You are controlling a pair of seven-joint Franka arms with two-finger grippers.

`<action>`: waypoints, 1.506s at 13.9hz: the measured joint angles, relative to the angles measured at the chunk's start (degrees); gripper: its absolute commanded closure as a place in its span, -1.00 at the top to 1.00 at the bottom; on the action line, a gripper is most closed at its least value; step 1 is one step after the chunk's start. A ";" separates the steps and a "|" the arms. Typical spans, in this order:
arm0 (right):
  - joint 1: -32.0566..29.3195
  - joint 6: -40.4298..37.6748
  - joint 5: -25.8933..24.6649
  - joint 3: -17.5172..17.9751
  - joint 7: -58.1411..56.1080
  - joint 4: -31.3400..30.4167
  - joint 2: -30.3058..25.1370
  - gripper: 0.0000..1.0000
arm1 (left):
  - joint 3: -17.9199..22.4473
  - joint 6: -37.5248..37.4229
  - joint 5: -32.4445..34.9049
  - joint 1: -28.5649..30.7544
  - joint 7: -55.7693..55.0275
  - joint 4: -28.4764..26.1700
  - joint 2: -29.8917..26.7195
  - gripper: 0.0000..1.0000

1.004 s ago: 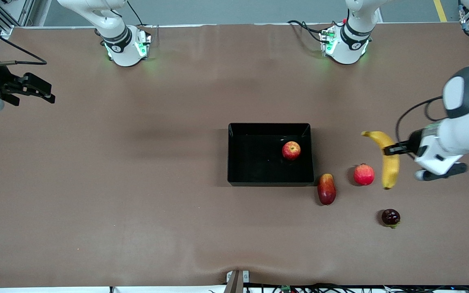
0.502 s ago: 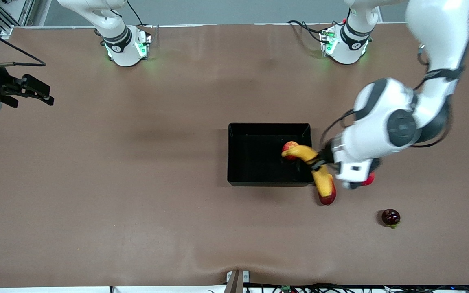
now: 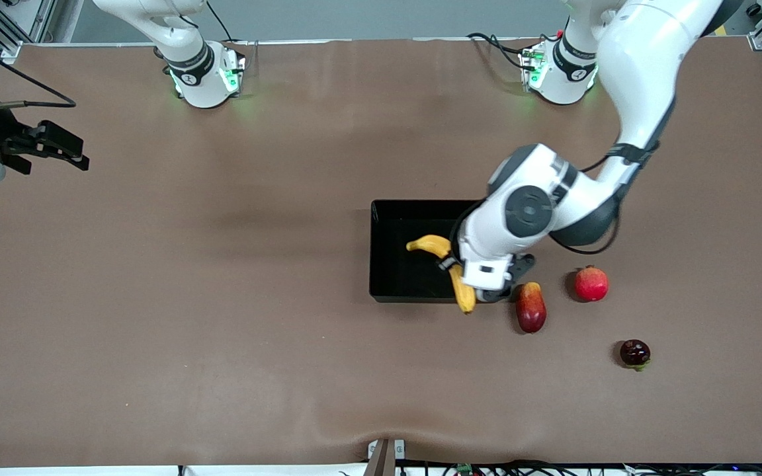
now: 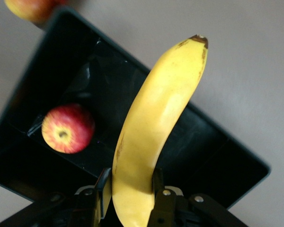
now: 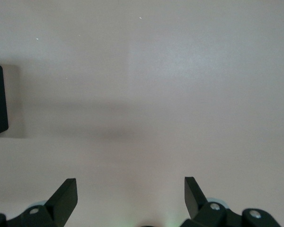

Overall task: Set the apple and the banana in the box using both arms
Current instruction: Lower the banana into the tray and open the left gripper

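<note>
My left gripper (image 3: 452, 266) is shut on the long yellow banana (image 3: 428, 244) and holds it over the middle of the box. In the left wrist view the banana (image 4: 156, 113) stands out from between the fingers (image 4: 131, 182), above the black box (image 4: 213, 151). The red and yellow apple (image 4: 67, 128) lies inside the box; in the front view the arm hides it. The black box (image 3: 394, 271) sits mid-table. My right gripper (image 3: 67, 147) waits open and empty over the right arm's end of the table, its fingers spread wide in the right wrist view (image 5: 130, 191).
A red-orange mango (image 3: 530, 307) lies just beside the box's near corner, toward the left arm's end. A pinkish-red ball with a nub (image 3: 591, 283) lies beside the mango. A dark red fruit (image 3: 635, 353) lies nearer the front camera.
My left arm has swung the banana from the left arm's end of the table, past the ball and mango, to over the box. The right arm has not moved.
</note>
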 measured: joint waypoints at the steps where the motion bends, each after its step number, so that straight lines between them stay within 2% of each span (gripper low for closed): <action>1: 0.00 0.00 0.00 0.02 0.00 0.00 0.00 1.00 | 0.05 -0.07 0.28 -1.44 -0.33 -0.26 0.30 -1.00; 6: 0.00 0.07 0.00 0.33 0.00 0.00 0.00 1.00 | 0.37 0.26 2.89 -4.49 -0.71 -1.79 2.19 -1.00; 13: 0.00 0.21 0.00 0.40 0.00 0.00 0.00 1.00 | 0.52 9.34 11.26 -6.73 -0.61 -2.11 9.86 -1.00; 14: 0.00 0.21 0.00 0.41 0.00 0.00 0.00 1.00 | 0.59 10.44 11.84 -7.00 -0.61 -2.10 10.86 -0.71; 15: 0.00 0.21 0.00 0.41 0.00 0.00 0.00 1.00 | 0.61 11.20 12.18 -7.19 -0.57 -2.09 11.65 0.50; 16: 0.00 0.21 0.00 0.41 0.00 0.00 0.00 1.00 | 0.73 11.76 12.69 -7.48 -0.51 -2.09 12.24 1.00; 21: 0.00 0.20 0.00 0.42 0.00 0.00 0.00 1.00 | 2.10 11.44 16.12 -8.11 -0.53 -0.34 11.19 1.00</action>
